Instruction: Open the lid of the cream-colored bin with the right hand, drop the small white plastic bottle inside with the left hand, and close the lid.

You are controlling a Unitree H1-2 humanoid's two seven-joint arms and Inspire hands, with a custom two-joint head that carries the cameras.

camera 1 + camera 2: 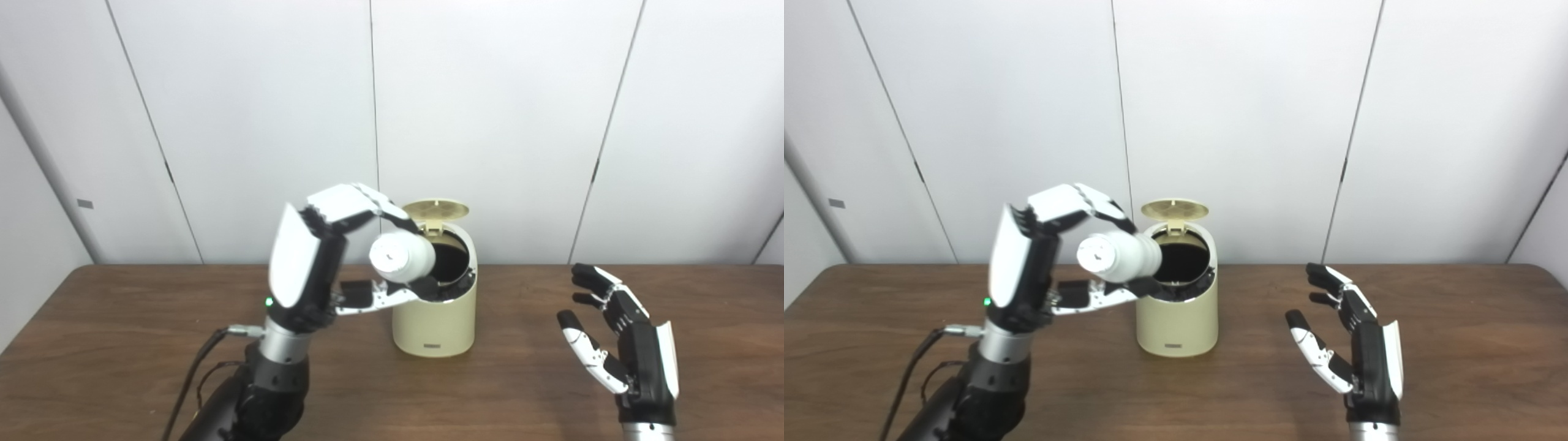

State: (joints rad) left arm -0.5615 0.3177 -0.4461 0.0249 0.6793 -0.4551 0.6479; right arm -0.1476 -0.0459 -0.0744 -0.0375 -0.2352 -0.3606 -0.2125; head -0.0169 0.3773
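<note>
White panelled wall (490, 122) behind, dark wood table (520, 392) in front. Landmark is the cream-colored bin (435, 318), standing upright on the table near its middle.

Left of the bin: left hand (324, 257) raised above the table, a black cable (196, 367) trailing from its wrist. Its fingers (361, 202) curl over the top of the small white plastic bottle (401, 257) and the thumb sits under it — closed on the bottle. Bottle is tilted, flat base toward the camera, other end pointing into the bin's mouth at the left rim; I cannot tell whether it touches the rim.

At the bin: lid (436, 210) is flipped up and back on its hinge at the far rim, underside facing forward. Opening is dark, contents not visible.

Right of the bin: right hand (618, 343) well apart from it, raised over the table, palm turned toward the bin — fingers spread and slightly bent, thumb out, holding nothing. Not touching bin or lid.
</note>
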